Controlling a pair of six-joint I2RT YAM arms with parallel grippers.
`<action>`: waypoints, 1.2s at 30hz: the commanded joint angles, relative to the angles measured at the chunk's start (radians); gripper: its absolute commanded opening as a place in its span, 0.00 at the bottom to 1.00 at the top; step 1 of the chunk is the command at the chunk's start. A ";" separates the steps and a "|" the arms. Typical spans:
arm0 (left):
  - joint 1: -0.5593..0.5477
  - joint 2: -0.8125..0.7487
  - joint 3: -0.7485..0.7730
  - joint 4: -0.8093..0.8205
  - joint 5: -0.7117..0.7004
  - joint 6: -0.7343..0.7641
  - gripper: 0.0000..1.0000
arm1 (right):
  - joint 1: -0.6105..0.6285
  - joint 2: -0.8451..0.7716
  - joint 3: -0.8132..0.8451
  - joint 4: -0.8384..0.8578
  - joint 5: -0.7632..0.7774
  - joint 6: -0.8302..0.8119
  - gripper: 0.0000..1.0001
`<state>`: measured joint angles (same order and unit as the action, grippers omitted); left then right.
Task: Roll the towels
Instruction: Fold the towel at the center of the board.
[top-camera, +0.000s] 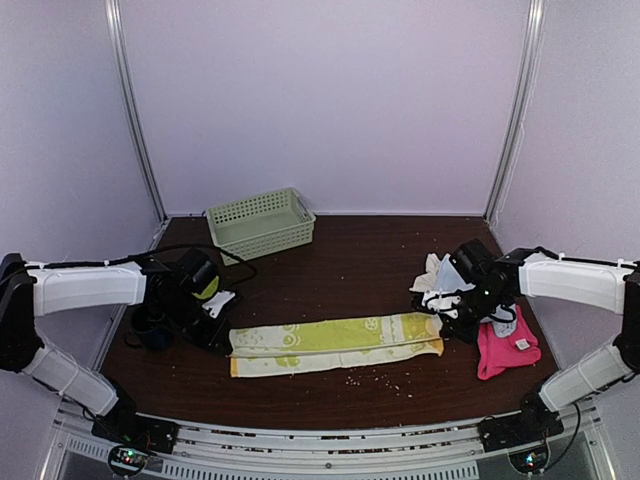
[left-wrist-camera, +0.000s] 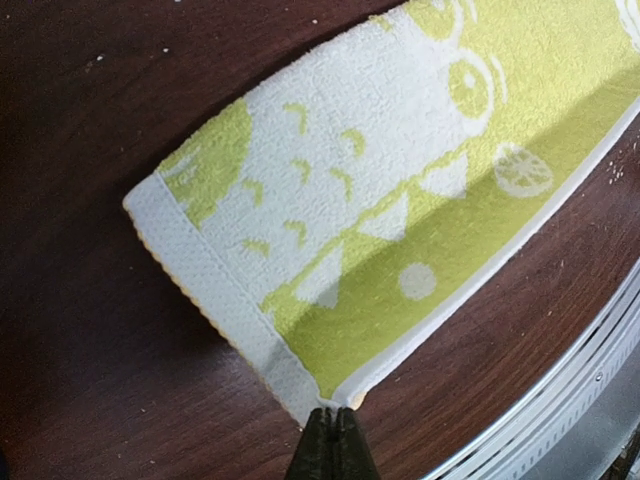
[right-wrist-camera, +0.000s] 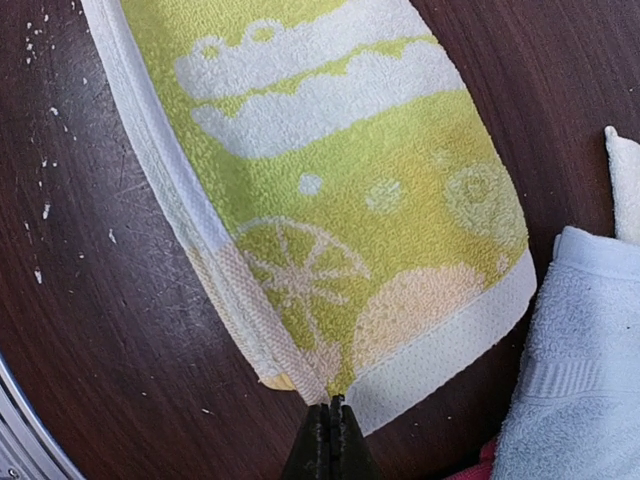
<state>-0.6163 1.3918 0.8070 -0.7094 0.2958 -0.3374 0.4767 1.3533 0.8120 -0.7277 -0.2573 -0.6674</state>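
Observation:
The lime-green towel with pale lemon print lies flat in a long folded strip across the table's front. My left gripper is shut on its left end, pinching a hemmed corner. My right gripper is shut on its right end, pinching the hem. The hot pink towel lies at the right. The light blue towel and the cream-white towel lie bunched behind my right gripper, partly hidden by the arm.
A green plastic basket stands at the back, left of centre. A dark object sits under my left arm. The table's front rail runs close to the towel. Crumbs dot the dark wood.

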 joint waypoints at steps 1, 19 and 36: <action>-0.010 0.017 -0.009 -0.005 0.012 0.021 0.00 | 0.005 0.007 -0.022 0.005 0.042 -0.024 0.00; -0.066 0.089 -0.006 -0.054 -0.034 0.004 0.00 | 0.023 0.038 -0.058 0.014 0.039 -0.041 0.00; -0.070 0.027 0.059 -0.112 -0.059 0.018 0.00 | 0.030 -0.025 -0.004 -0.050 0.049 -0.041 0.00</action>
<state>-0.6846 1.4681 0.8257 -0.7700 0.2535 -0.3302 0.5045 1.3754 0.7662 -0.7303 -0.2379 -0.7086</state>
